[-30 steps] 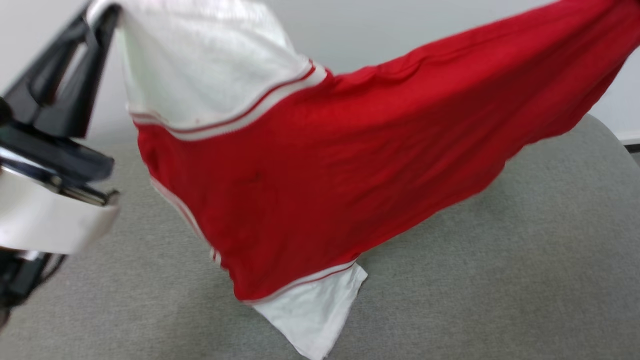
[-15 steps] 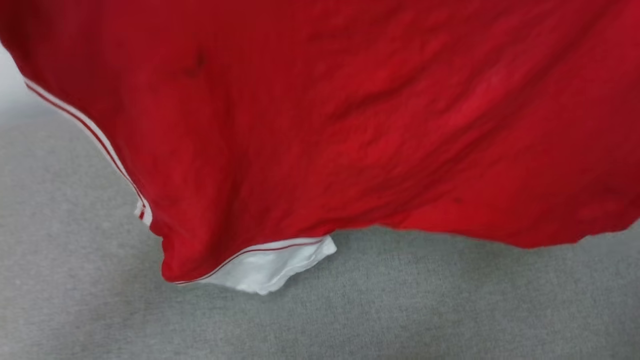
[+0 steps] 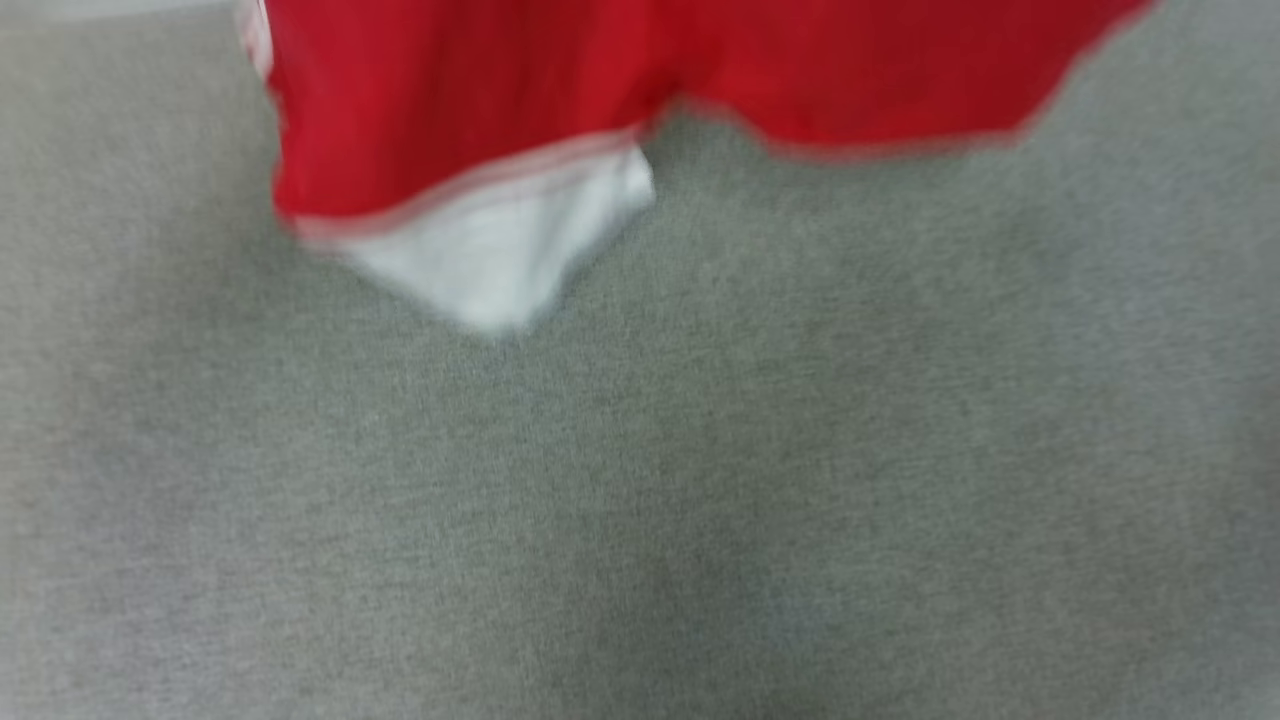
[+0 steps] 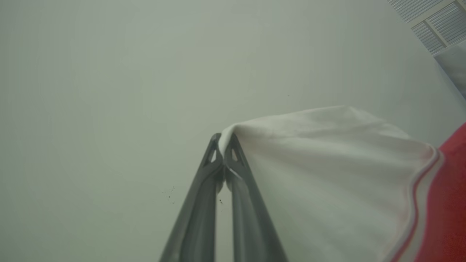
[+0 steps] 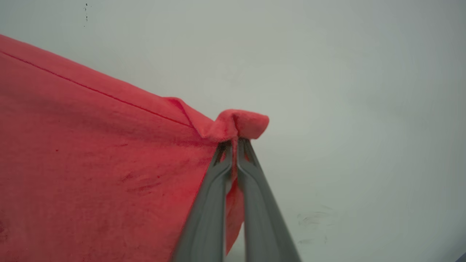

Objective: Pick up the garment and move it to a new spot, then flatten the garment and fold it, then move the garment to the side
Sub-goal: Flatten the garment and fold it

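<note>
left gripper [image 4: 222, 140] — slim grey fingers, triangular tip cutouts | right gripper [image 5: 235, 144] — same

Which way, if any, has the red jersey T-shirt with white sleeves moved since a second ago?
Yes: against the grey surface, the white sleeve of the T-shirt sits nearer the far edge, up and away. Camera tilted too.

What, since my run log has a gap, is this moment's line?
left gripper: shut on garment | right gripper: shut on garment | garment: hanging between both
</note>
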Controlling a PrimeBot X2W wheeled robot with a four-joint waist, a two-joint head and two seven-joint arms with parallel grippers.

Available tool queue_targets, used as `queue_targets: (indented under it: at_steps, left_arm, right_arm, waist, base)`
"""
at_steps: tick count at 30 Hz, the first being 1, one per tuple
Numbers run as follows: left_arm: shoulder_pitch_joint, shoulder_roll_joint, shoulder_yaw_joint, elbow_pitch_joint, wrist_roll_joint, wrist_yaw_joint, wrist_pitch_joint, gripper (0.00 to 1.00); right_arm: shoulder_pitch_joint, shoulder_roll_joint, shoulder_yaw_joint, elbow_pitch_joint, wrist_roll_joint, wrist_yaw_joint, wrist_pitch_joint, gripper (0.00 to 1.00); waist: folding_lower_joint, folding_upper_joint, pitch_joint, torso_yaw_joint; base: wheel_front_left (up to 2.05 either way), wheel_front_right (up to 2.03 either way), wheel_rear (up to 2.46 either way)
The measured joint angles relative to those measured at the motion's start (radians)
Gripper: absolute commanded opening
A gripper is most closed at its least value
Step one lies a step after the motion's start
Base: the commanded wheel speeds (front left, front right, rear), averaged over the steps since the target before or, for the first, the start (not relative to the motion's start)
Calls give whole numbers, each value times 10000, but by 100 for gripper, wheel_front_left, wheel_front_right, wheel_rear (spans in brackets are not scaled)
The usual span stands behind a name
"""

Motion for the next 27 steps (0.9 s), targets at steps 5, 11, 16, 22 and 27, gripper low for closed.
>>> queue_targets:
  at_steps: [5,11,16,22,27]
  left_arm:
    - [-1583,-662,-151,1749,418,-161,-821,0]
    - [-2505,-1212,-245,3568,554,-253,-1739,0]
    - [-2327,-1398,-460,4353,686,-291,-2537,0]
    - [-364,-1764,-867,4569,431,-230,-2940,0]
    - [2177,-1912,-1185,4291,2,-27,-3110,0]
  right_arm:
    - [-1355,240,650,1200,-604,0,-786,0]
    - [-2579,512,1333,2495,-1352,0,-1825,0]
    - [-2782,702,2040,3342,-1873,0,-2750,0]
    - [-1649,752,2690,4226,-1559,0,-3676,0]
    - [-134,836,3223,4391,-1323,0,-4339,0]
  waist:
    - [0,0,902,94]
    - [0,0,1672,331]
    - [0,0,2114,635]
    - [1,0,2142,1080]
    - [-1,0,1662,1313]
  base:
    - [0,0,0]
    - [0,0,0]
    - [0,0,0]
    - [0,0,0]
    - [0,0,0]
